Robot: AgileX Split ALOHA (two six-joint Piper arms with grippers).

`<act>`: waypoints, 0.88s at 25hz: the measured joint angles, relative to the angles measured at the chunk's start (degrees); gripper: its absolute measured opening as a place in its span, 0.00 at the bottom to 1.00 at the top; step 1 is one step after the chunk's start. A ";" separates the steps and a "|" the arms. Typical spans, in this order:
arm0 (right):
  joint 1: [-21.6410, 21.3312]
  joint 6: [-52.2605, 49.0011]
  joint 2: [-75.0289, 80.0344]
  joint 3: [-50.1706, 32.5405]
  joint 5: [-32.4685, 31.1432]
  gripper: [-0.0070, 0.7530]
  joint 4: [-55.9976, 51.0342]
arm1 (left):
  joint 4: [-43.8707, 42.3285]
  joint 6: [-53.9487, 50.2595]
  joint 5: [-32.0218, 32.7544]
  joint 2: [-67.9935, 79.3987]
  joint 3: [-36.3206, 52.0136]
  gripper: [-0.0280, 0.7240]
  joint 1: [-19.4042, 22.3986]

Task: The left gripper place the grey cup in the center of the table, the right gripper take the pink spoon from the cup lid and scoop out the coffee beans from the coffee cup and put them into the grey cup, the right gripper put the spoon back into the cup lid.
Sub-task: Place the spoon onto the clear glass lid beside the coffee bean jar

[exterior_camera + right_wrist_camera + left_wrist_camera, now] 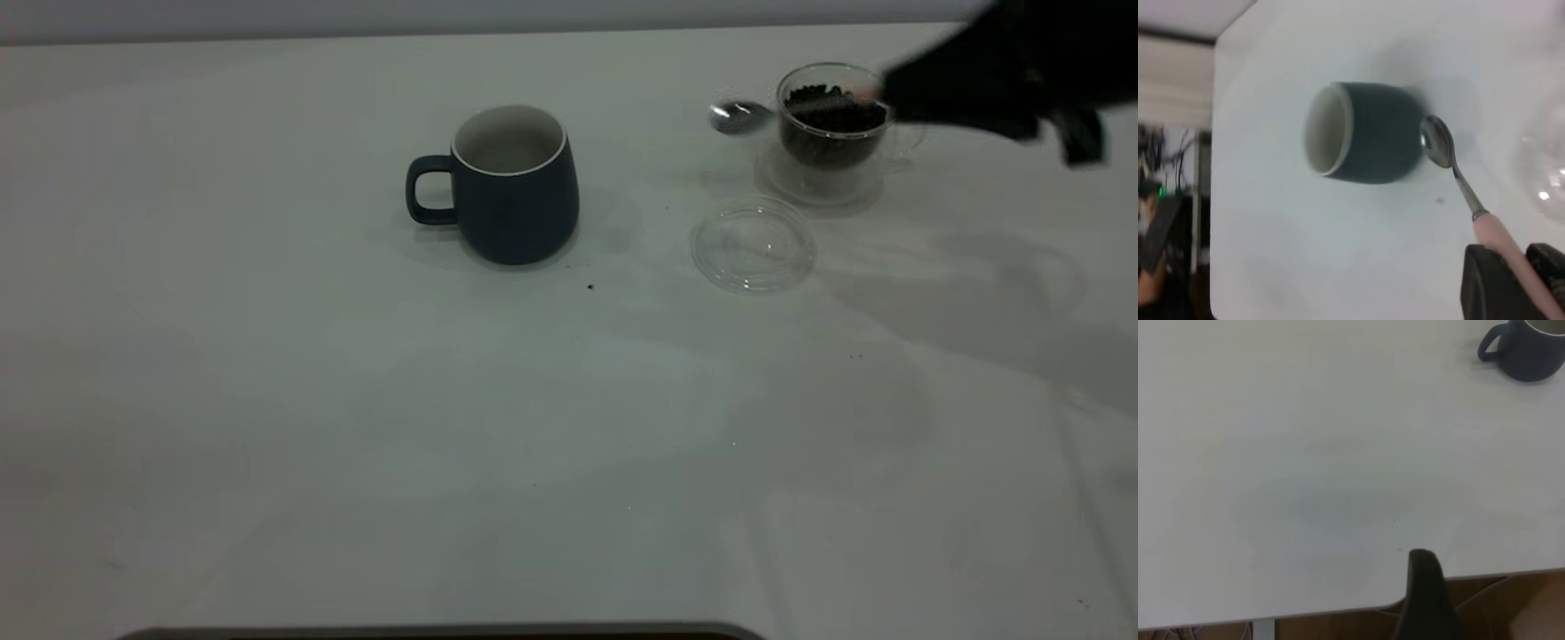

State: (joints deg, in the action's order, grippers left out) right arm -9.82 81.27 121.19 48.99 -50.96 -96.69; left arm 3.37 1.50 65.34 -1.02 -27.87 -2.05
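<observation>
White flat surface [267, 400] with dark specks. Near centre: dark slate-blue ceramic mug [514, 185], white inside, nothing visible in it. Far right: clear double-walled glass cup [833, 124] heaped with dark roasted coffee beans [834, 111]; just in front, round clear glass lid [754, 244], bare. Right gripper [1511, 283], jaws clamped on pink-handled metal teaspoon [1458, 180], bowl held above surface beside glass cup. Left gripper [1425, 600] at surface edge, jaw state unclear.

Matt grey cup [516, 191], clear glass coffee cup [833, 124], shiny metal-bowled pink spoon [1458, 180]
</observation>
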 joint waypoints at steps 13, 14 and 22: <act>-3.96 -0.17 14.50 5.06 -0.77 0.14 -1.54 | 0.00 0.10 0.00 0.00 0.00 0.79 0.00; -3.92 -0.17 15.35 5.68 -0.92 0.14 -1.54 | 0.00 0.10 0.00 0.00 0.00 0.79 0.00; -0.26 -0.17 18.59 9.05 -1.09 0.14 -2.16 | 0.00 0.21 0.00 0.00 0.00 0.79 0.00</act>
State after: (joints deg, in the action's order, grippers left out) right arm -10.08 81.10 139.79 58.04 -52.05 -98.85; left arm 3.37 1.71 65.34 -1.02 -27.87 -2.05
